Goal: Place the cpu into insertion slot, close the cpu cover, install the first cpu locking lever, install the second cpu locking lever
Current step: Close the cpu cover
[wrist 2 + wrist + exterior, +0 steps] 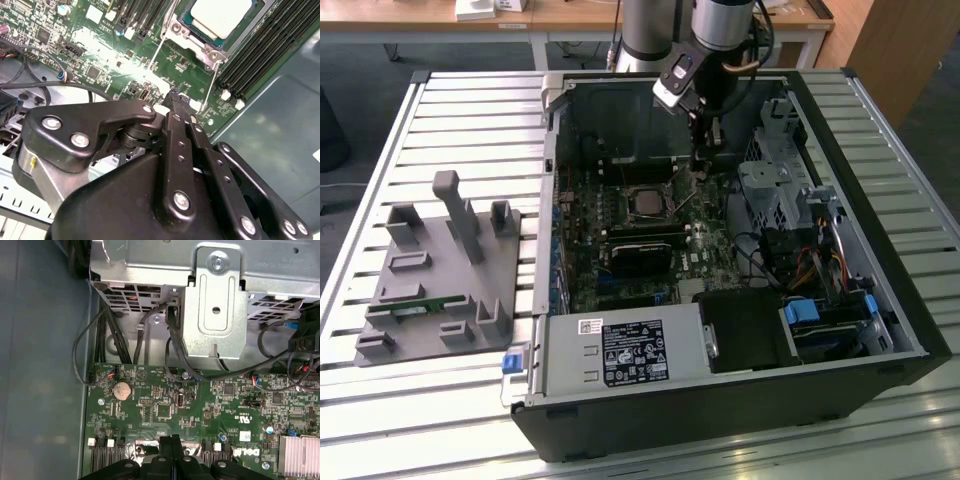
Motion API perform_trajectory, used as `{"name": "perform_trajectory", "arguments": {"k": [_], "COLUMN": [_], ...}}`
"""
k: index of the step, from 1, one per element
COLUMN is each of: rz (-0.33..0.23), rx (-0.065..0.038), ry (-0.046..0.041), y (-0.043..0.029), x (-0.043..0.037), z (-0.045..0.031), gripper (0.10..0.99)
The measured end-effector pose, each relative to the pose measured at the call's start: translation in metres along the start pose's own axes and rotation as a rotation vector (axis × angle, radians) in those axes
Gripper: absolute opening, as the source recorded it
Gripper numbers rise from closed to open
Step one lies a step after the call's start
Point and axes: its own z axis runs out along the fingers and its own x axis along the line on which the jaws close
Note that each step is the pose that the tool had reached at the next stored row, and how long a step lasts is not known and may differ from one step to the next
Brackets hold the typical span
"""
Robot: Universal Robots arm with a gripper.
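In the open computer case [620,420], the cpu [647,203] sits in the insertion slot [628,205] near the exterior view's centre, with the cpu cover [182,36] seemingly flat around it. The gripper [700,165], fingers pressed together on nothing visible, hangs just up-right of it beside a raised wire lever [212,82]. Pushing that thin wire probably needs slow, steady contact so the tip cannot slip off.

Dull silver metal cpu [220,17], matt black gripper [176,98] (bright screws), glossy green board [200,400]

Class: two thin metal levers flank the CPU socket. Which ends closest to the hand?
The lever between the cpu and the grey case wall; the other lever ends farther from the hand.
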Motion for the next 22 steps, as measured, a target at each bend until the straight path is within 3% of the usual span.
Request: {"name": "perform_trajectory", "arguments": {"k": [12, 22], "rz": [0.0, 0.0], "rx": [0.0, 0.001], "ry": [-0.0001, -0.0003], "y": [0.0141, 0.0176], "x": [0.0019, 0.0043], "z": [0.0038, 0.0124], "gripper": [0.106, 0.106]}}
